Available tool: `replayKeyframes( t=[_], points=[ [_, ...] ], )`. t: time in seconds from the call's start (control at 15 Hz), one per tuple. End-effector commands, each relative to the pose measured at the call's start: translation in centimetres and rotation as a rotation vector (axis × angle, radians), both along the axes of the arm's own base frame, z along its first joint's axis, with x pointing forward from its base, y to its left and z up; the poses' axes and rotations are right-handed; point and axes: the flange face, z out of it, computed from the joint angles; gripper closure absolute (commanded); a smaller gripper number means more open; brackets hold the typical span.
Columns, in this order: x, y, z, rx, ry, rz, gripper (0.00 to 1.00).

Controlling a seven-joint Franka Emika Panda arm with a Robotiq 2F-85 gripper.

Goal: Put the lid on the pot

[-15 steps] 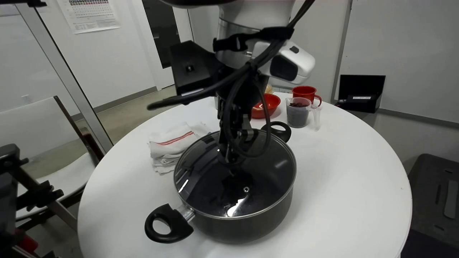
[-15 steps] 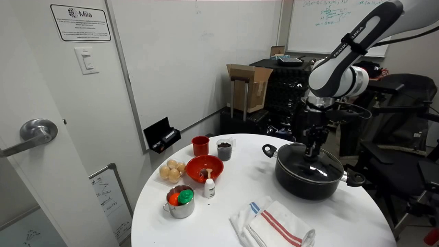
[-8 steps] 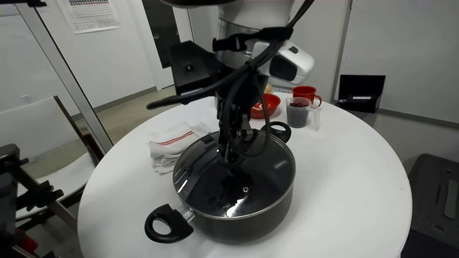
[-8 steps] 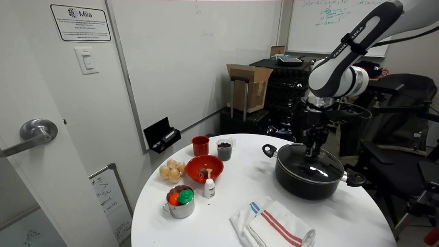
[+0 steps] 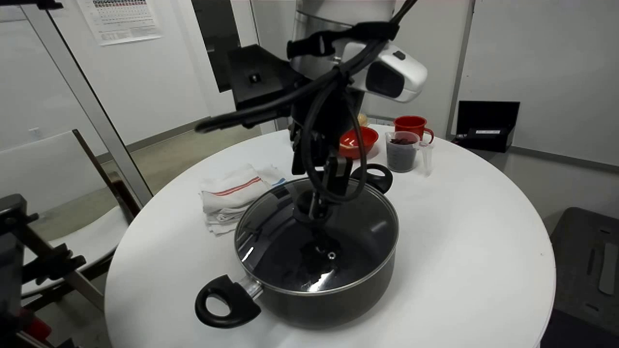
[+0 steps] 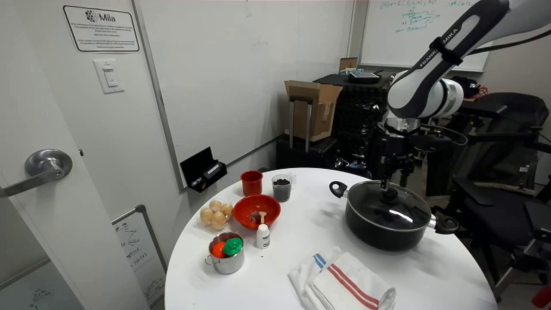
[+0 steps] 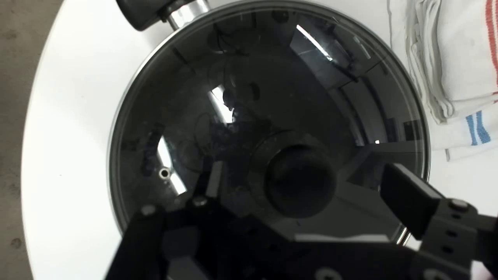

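Glass, dark with reflections, fills most of the wrist view: this is the lid point(image 7: 272, 77), with its black knob point(image 7: 300, 182) between the fingers point(image 7: 408, 202) of the gripper point(image 7: 301, 171). They stand apart, and glass shows on both sides of the knob (whether a finger touches the lid, I cannot tell). A folded cloth point(image 7: 465, 50), white with red and blue stripes, lies just beside the lid's edge.

In an exterior view the lid sits flat on the black pot point(image 5: 333, 309), rim on rim as far as it shows, with the gripper over the lid's middle. Beyond the pot's far handle point(image 5: 382, 181) stand a measuring cup point(image 5: 400, 159) with dark contents, a red mug point(image 5: 410, 126) and a red bowl point(image 5: 371, 145) (partly hidden).

In an exterior view the pot stands on the white table point(image 6: 310, 228), well apart from a steel cup point(image 6: 230, 265) holding an orange thing point(image 6: 218, 249) and a green thing point(image 6: 233, 246). A white bottle point(image 6: 263, 237) stands just beside the bowl, and round tan things point(image 6: 218, 220) lie near it.
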Motion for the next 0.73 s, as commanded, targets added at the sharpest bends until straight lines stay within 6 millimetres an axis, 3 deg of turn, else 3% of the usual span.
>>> replayKeyframes(
  t=[0.0, 0.67],
  points=[
    [-0.11, 0.12, 1.06, -0.007, 0.018, 0.001, 0.00],
    [0.09, -0.08, 0.28, -0.004, 0.003, 0.000, 0.00]
  ],
)
